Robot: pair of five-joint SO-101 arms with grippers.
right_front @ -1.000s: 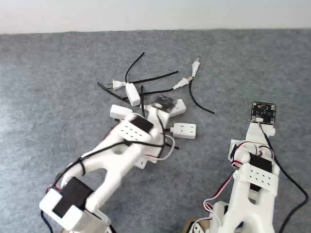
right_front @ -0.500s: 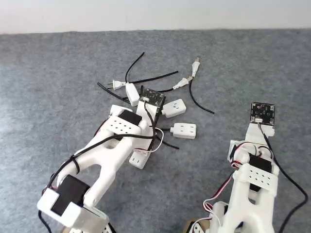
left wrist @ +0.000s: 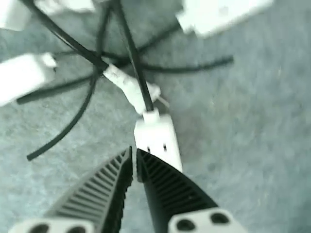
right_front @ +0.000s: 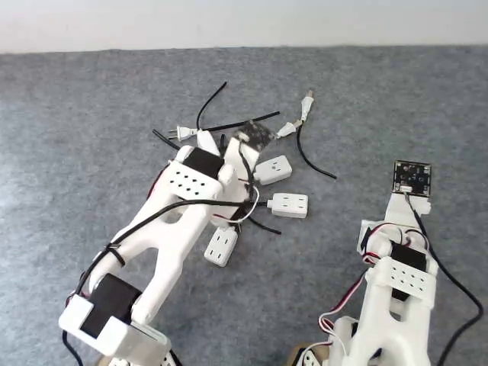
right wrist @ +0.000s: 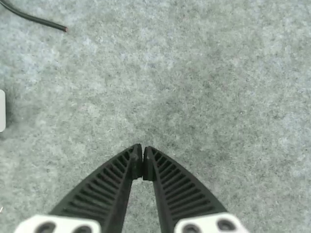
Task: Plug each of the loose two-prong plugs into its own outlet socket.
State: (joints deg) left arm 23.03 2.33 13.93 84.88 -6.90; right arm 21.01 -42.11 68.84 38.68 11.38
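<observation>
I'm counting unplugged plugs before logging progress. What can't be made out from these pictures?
- High view: the left arm covers part of the cable pile, so what lies beneath cannot be counted.
- Left wrist view: blur leaves unclear whether the plug touches the socket.
- Right wrist view: a white object is cut by the edge, unidentifiable.

The left arm (right_front: pixel 179 229) covers part of the black cords (right_front: pixel 229 125) (high view); 1 white block (right wrist: pixel 1 110) is cut by the right wrist view's edge.
</observation>
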